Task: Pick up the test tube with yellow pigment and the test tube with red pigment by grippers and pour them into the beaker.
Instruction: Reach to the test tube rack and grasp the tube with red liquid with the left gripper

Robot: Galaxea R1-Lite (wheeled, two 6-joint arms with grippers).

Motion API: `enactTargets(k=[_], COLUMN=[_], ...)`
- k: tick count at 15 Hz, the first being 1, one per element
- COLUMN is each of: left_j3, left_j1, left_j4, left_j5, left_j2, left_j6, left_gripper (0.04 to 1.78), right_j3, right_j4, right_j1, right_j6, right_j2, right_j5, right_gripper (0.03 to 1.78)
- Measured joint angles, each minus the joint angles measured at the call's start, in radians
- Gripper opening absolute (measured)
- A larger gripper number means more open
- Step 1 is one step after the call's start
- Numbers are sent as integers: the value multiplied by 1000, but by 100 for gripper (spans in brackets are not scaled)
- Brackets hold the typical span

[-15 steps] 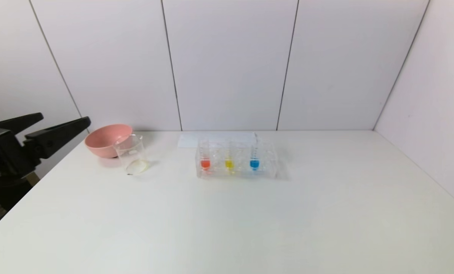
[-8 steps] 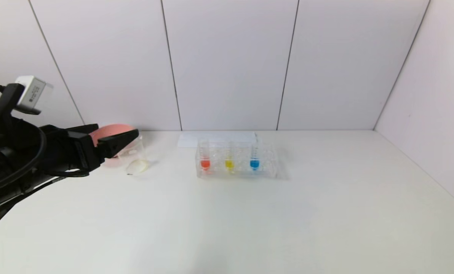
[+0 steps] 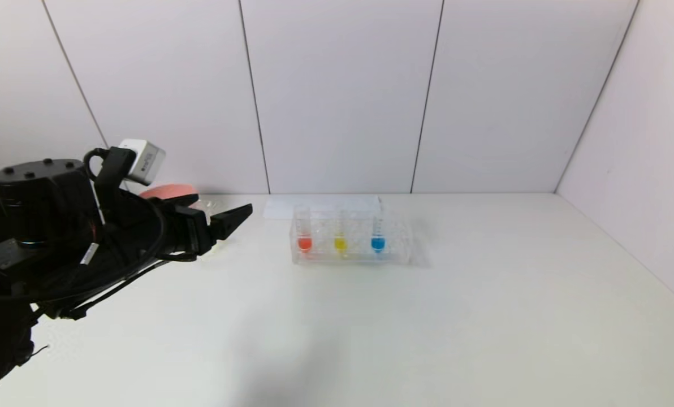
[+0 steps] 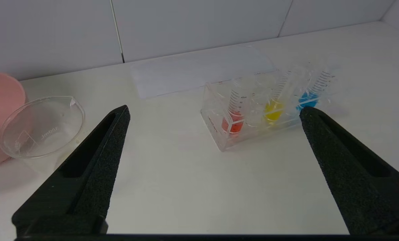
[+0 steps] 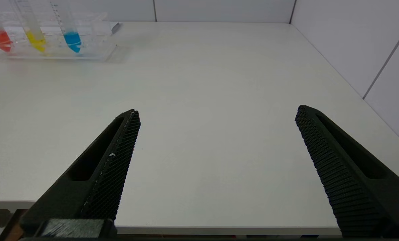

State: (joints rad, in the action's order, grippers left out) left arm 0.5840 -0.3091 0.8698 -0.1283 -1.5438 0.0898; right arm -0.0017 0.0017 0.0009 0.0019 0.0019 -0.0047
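A: What differs from 1 second ago?

B: The left gripper (image 3: pixel 224 217) has come in from the table's left edge, toward the rack. It now hangs over the white table (image 3: pixel 371 328) in front of the pink bowl (image 3: pixel 167 191), covering most of the beaker (image 4: pixel 40 125) in the head view. Earlier both stood in plain sight.

A: And its jaws?

B: Spread wide, holding nothing. In its wrist view the 2 fingers (image 4: pixel 95 160) frame the clear rack (image 4: pixel 219 134).

A: Where are the tubes?

B: Unmoved, 3 upright in the rack: the test tube with red pigment (image 3: pixel 304 234) at the left end, the test tube with yellow pigment (image 3: pixel 340 236) in the middle, the blue tube (image 3: pixel 377 234) to their right. A white sheet (image 3: pixel 320 206) lies behind the rack.

A: The beaker?

B: Just beside the pink bowl, well left of the rack, apart from the gripper.

A: The other arm?

B: The right gripper (image 5: pixel 216 140) sits at the near table edge, jaws wide, nothing held.
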Motion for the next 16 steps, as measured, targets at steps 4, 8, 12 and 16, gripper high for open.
enactTargets(k=[4,8,12,16], left_j3=[0,12,21,46], left_j1=[-50,-104,-138,-172], left_j4=[141,185,268,345], left_j5=[10,56,105,206], left_j2=[-122,-204,-276,-364], left_j6=[4,4,7,6], left_gripper=[177,177,177,177], right_j3=[0,0,0,0], right_j4=[0,0,0,0], right_j1=[0,0,0,0], right_j6=[0,1,0,0], right_j2=[0,0,0,0], right_j5=[0,0,0,0], right_gripper=[170,170,170,170])
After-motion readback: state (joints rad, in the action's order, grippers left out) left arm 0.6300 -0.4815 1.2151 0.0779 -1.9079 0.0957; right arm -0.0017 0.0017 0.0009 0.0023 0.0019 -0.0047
